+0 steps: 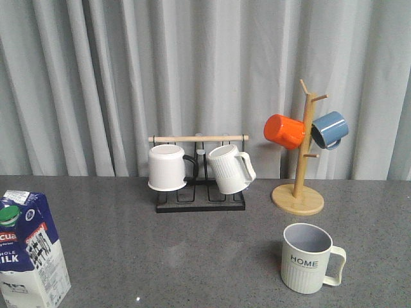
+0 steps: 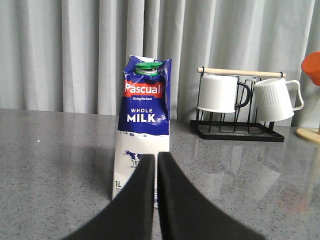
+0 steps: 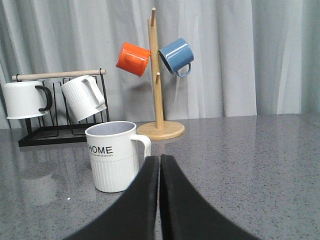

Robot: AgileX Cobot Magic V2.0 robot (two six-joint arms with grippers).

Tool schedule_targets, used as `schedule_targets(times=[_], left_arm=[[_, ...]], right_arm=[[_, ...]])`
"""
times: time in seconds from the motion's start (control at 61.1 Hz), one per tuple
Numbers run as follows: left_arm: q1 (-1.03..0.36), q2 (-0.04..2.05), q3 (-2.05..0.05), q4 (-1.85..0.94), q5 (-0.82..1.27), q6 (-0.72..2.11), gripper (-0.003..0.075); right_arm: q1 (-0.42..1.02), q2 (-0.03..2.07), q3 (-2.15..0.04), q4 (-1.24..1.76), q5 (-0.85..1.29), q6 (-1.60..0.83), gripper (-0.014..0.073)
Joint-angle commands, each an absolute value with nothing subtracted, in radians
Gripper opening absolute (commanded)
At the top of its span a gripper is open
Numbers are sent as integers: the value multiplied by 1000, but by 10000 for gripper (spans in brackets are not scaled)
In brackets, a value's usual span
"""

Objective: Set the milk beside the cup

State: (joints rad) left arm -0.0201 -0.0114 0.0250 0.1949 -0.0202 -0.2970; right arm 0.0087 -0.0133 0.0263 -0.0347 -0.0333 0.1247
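The milk (image 1: 29,253) is a blue and white carton with a green cap, standing upright at the table's front left; in the left wrist view the milk (image 2: 143,125) stands just beyond my left gripper (image 2: 156,159), which is shut and holds nothing. The cup (image 1: 308,258), a ribbed grey-white mug lettered "HOME", stands at the front right. In the right wrist view the cup (image 3: 114,155) sits a little ahead of my right gripper (image 3: 159,160), also shut and empty. Neither gripper shows in the front view.
A black rack (image 1: 200,199) with a wooden bar holds a plain white mug (image 1: 168,167) and a ribbed white mug (image 1: 230,168) at the back centre. A wooden mug tree (image 1: 299,192) carries an orange mug (image 1: 284,131) and a blue mug (image 1: 330,129). Grey curtain behind.
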Motion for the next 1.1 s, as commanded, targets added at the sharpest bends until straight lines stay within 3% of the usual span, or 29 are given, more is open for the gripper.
schedule_targets(times=[0.0,1.08], left_arm=[[-22,-24,44,192,-87,-304,-8],[-22,-24,44,183,-161,-379,-8]], right_arm=[[1,-19,35,-47,-108,123,-5],[1,-19,35,-47,-112,123,-5]])
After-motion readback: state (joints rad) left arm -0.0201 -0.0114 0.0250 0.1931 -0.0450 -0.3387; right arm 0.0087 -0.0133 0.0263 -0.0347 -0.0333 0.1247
